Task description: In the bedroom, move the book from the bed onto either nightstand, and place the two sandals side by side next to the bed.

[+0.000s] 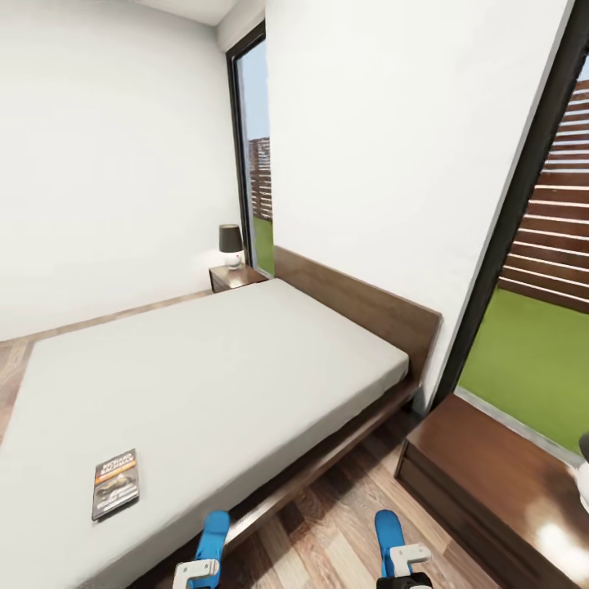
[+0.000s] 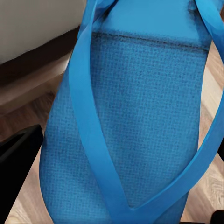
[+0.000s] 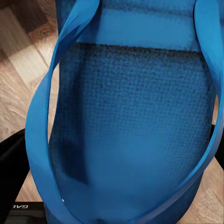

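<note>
The book (image 1: pixel 115 483), dark with an orange band, lies flat on the light-grey mattress of the bed (image 1: pixel 213 384) near its foot end. At the lower edge of the head view my left gripper (image 1: pixel 196 567) is shut on one blue sandal (image 1: pixel 214 530), held over the floor beside the bed frame. My right gripper (image 1: pixel 406 558) is shut on the other sandal (image 1: pixel 388 530), further from the bed. Each wrist view shows its sandal close up, sole and straps (image 2: pixel 140 116) (image 3: pixel 135 116). One nightstand (image 1: pixel 491 458) stands at the right by the headboard, another nightstand (image 1: pixel 236 277) at the bed's far side.
A dark-shaded lamp (image 1: pixel 231 242) stands on the far nightstand. A white object (image 1: pixel 584 483) sits at the near nightstand's right edge. Tall windows (image 1: pixel 540 327) show lawn and a fence. Wooden floor (image 1: pixel 327 523) runs between the bed and the near nightstand.
</note>
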Available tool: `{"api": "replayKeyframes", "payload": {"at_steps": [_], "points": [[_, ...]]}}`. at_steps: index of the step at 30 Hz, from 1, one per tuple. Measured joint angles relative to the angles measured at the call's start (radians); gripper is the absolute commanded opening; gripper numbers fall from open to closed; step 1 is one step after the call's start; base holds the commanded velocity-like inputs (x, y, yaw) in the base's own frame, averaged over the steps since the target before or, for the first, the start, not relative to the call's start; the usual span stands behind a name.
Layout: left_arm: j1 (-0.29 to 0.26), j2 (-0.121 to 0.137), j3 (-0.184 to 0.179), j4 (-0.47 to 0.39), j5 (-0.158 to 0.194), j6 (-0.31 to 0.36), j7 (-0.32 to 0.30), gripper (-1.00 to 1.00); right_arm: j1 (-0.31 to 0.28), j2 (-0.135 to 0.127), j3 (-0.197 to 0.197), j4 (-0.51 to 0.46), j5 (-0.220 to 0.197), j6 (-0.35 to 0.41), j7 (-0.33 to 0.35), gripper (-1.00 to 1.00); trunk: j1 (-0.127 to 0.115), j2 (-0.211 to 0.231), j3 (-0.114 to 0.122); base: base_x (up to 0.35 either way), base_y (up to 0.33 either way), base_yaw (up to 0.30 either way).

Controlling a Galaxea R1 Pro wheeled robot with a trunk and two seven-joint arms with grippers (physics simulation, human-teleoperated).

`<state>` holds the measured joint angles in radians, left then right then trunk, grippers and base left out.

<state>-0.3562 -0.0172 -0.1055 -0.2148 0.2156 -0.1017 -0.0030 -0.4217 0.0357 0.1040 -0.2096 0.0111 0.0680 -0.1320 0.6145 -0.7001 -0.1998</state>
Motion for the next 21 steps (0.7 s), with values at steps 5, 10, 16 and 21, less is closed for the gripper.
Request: {"api": "replayKeyframes", "payload": {"at_steps": [5, 10, 16, 21], "points": [[0.000, 0.000, 0.000, 0.000, 0.000, 0.000, 0.000, -1.00, 0.000, 0.000, 0.000, 0.000, 0.000, 0.000, 0.000, -1.00, 0.000, 0.000, 0.000, 0.158, -0.081, 0.288], [0.000, 0.000, 0.000, 0.000, 0.000, 0.000, -0.001, -1.00, 0.000, 0.000, 0.000, 0.000, 0.000, 0.000, 0.000, -1.00, 0.000, 0.000, 0.000, 0.080, -0.037, 0.218], [0.000, 0.000, 0.000, 0.000, 0.000, 0.000, -0.001, -1.00, 0.000, 0.000, 0.000, 0.000, 0.000, 0.000, 0.000, -1.00, 0.000, 0.000, 0.000, 0.014, -0.007, 0.048], [0.000, 0.000, 0.000, 0.000, 0.000, 0.000, -0.001, -1.00, 0.000, 0.000, 0.000, 0.000, 0.000, 0.000, 0.000, -1.00, 0.000, 0.000, 0.000, 0.002, -0.001, 0.101]]}}
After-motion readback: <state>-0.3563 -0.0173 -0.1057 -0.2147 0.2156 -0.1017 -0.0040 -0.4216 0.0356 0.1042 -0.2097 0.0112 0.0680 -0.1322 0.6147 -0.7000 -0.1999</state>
